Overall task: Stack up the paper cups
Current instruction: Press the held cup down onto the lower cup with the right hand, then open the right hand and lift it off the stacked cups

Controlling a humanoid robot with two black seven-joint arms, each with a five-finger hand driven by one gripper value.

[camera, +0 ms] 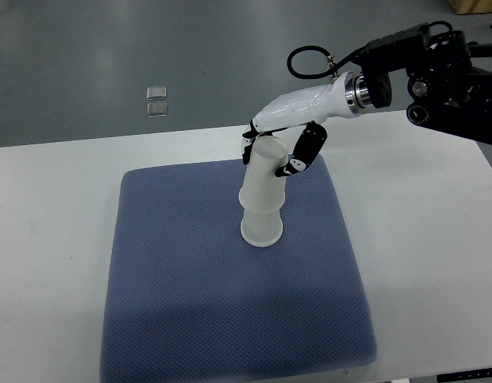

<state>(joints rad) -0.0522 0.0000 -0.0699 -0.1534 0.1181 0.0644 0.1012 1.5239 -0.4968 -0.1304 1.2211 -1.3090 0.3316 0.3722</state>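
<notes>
Paper cups [263,195] stood as a short stack near the middle of a blue padded mat [190,303], which lay on the white worktop [54,239]. They were upside down, rims to the mat, the upper cup sitting over the lower one and leaning slightly to the right. The right hand [279,148] reached in from the far right, and its fingers [298,159] were closed around the upper cup close to its closed end — dark fingertips on both sides of the wall.

Such cups looked very light and thin-walled, so they would probably crush or go oval under a hard squeeze, and the smooth tapered side could slip through a loose one. The stiffest hold seemed to be near the closed end, where the base braces the wall — roughly where the fingers sat. The soft mat might let the stack tip. No left arm showed.
</notes>
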